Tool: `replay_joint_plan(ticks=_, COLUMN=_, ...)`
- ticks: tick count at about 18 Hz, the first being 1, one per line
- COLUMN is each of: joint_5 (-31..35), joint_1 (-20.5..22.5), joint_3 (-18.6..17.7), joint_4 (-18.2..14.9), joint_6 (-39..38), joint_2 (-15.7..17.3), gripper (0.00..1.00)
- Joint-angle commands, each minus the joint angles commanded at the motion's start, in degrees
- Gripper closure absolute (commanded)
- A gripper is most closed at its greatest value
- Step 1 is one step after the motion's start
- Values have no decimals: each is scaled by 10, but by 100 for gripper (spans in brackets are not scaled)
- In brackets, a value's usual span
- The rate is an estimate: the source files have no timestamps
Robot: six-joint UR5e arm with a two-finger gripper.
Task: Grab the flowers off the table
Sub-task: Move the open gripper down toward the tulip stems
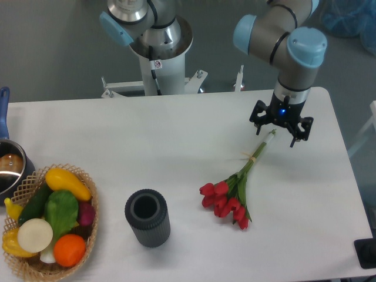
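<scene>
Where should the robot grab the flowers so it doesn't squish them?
Probably the thin stems near the pale band, coming straight down from above. The flowers lie flat on the table, and the end effector already hovers over the stem end, away from the soft red blooms.

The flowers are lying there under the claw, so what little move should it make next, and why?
Probably a move left towards the stems while lowering, then a close. The gripper hangs open above the stem end of the flowers, which lie flat on the table, blooms pointing away. Its fingers look not yet level with the thin stems.
</scene>
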Motion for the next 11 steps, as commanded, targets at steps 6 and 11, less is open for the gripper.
replay_joint_plan(ticks=6, joint_5=42, joint_1=-19, joint_3=-1, joint_4=1, joint_6=82, joint_2=-25, gripper=0)
replay_joint_plan(ticks=11, joint_5=41, joint_1=-19, joint_3=-6, joint_4=2, joint_6=85, joint_2=-31, gripper=0)
